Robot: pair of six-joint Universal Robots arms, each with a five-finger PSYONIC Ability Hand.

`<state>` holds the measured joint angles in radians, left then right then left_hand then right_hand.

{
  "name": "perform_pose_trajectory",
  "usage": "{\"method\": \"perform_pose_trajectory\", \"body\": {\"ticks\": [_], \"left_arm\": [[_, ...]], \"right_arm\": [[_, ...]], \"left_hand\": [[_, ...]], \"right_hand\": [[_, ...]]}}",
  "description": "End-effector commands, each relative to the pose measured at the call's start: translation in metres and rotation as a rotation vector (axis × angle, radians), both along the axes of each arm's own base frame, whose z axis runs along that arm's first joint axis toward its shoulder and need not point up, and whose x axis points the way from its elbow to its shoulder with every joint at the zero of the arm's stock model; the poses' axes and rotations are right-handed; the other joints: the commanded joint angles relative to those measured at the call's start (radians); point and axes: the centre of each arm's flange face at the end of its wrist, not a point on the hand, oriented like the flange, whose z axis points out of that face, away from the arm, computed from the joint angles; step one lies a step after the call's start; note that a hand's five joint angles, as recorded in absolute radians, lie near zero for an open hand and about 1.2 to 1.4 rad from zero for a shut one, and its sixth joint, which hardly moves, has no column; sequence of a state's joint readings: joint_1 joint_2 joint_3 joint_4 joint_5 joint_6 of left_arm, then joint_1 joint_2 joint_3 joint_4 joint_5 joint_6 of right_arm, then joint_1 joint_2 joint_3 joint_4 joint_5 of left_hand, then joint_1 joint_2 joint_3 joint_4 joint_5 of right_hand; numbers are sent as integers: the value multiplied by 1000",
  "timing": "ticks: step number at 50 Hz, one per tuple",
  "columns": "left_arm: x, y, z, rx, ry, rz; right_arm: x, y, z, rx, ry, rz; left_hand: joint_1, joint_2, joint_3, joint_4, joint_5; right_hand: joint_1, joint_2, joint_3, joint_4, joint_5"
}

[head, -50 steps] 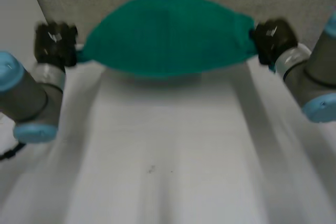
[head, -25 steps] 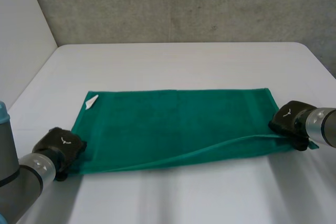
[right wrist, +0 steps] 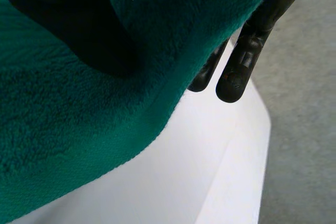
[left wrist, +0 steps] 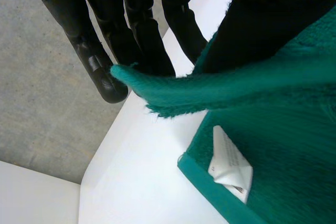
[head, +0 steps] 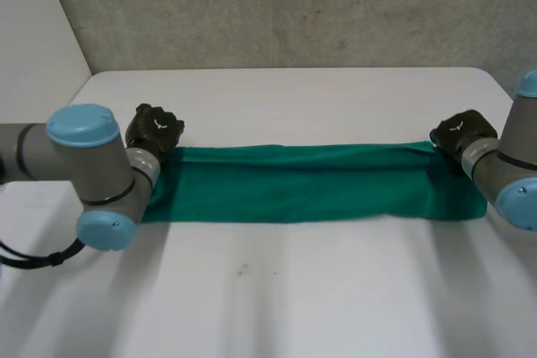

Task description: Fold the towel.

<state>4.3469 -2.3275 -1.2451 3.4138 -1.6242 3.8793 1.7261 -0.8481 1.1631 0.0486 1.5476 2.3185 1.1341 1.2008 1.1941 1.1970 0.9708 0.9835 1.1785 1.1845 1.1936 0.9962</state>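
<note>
The green towel [head: 310,182] lies on the white table [head: 285,291] as a long narrow strip, doubled over along its length. My left hand [head: 155,130] is at its far left corner, my right hand [head: 457,133] at its far right corner. In the left wrist view, fingers [left wrist: 136,30] and thumb pinch the upper layer's corner [left wrist: 173,90], lifted just above the lower layer with its white label [left wrist: 229,163]. In the right wrist view, the towel [right wrist: 79,119] is clamped between the thumb and the fingers [right wrist: 247,61], its edge hanging just over the table.
A grey concrete wall [head: 294,6] rises behind the table's far edge, and a white wall [head: 33,39] stands at the left. My left arm [head: 84,165] reaches across the table's left side and my right arm [head: 512,173] across its right edge.
Both hands carried the towel's near corners away from me to its far edge. The towel, spread wide half a second ago, now lies doubled into a narrow strip.
</note>
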Motion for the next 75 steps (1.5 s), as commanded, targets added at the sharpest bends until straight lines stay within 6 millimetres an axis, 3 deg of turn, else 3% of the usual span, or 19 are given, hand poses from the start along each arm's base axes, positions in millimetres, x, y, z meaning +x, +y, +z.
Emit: {"method": "perform_pose_trajectory", "body": {"ticks": [1,4,5,6,7,9,15,19,21,28,36,44,56,59,60,61,68,69,75], "left_arm": [[-7,-18,-13,-19,-1,-7],[-9,-22,-16,-39,5,-13],[-9,-22,-16,-39,5,-13],[-13,-22,-14,-70,19,-34],[-13,-22,-14,-70,19,-34],[-16,-21,-10,-87,26,-45],[-17,-17,28,-160,60,-49],[-13,-10,47,-184,72,-45],[-10,-7,53,-186,76,-42],[2,14,60,-155,67,-36],[14,47,44,-59,52,-35],[22,68,34,30,133,-28],[25,76,24,91,191,-16],[26,76,23,95,190,-12],[26,76,23,95,190,-12],[26,77,22,98,189,-12],[27,78,20,103,187,-11],[27,79,20,106,186,-11],[30,81,22,104,187,-4]], "right_arm": [[5,-27,-17,-32,-4,-2],[6,-30,-20,-32,-2,-6],[8,-34,-25,-36,4,-25],[9,-34,-24,-43,6,-34],[8,-36,-21,-54,7,-50],[7,-41,-12,-88,-10,-94],[6,-49,7,-149,-108,-124],[5,-47,42,-214,-197,-113],[6,-41,55,-221,-245,-93],[5,-11,69,-164,-302,-59],[-20,30,45,37,-304,-38],[-36,46,12,166,-330,-21],[-49,24,-29,157,-332,-52],[-59,13,-35,133,-333,-75],[-61,11,-37,133,-331,-80],[-65,6,-40,134,-332,-97],[-106,-14,-33,69,-285,-247],[-125,-24,-22,3,-193,-306],[-139,-33,-3,-68,-8,-311]], "left_hand": [[262,195,202,199,251],[262,195,202,199,251],[262,195,202,199,251],[-577,-644,-637,-640,-589],[-586,-652,-646,-649,-597],[-960,-1026,-1020,-1022,-971],[-960,-1026,-1020,-1022,-971],[-960,-1026,-1020,-1022,-971],[-960,-1026,-1020,-1022,-971],[-960,-1026,-1020,-1022,-971],[-960,-1026,-1020,-1022,-971],[-960,-1026,-1020,-1022,-971],[-953,-1020,-1013,-1016,-964],[-953,-1020,-1013,-1016,-964],[-950,-1017,-1010,-1013,-961],[-953,-1020,-1013,-1016,-964],[-953,-1020,-1013,-1016,-964],[-953,-1020,-1013,-1016,-964],[-950,-1017,-1010,-1013,-961]], "right_hand": [[413,218,212,203,225],[413,218,212,203,225],[-307,-502,-508,-517,-494],[-538,-733,-739,-748,-725],[-689,-884,-890,-899,-876],[-809,-1004,-1010,-1019,-996],[-809,-1004,-1010,-1019,-996],[-809,-1004,-1010,-1019,-996],[-809,-1004,-1010,-1019,-996],[-809,-1004,-1010,-1019,-996],[-809,-1004,-1010,-1019,-996],[-652,-847,-853,-863,-840],[-391,-586,-592,-601,-578],[-139,-334,-340,-349,-326],[25,-170,-176,-185,-163],[409,214,208,199,222],[413,218,212,203,225],[413,218,212,203,225],[413,218,212,203,225]]}}
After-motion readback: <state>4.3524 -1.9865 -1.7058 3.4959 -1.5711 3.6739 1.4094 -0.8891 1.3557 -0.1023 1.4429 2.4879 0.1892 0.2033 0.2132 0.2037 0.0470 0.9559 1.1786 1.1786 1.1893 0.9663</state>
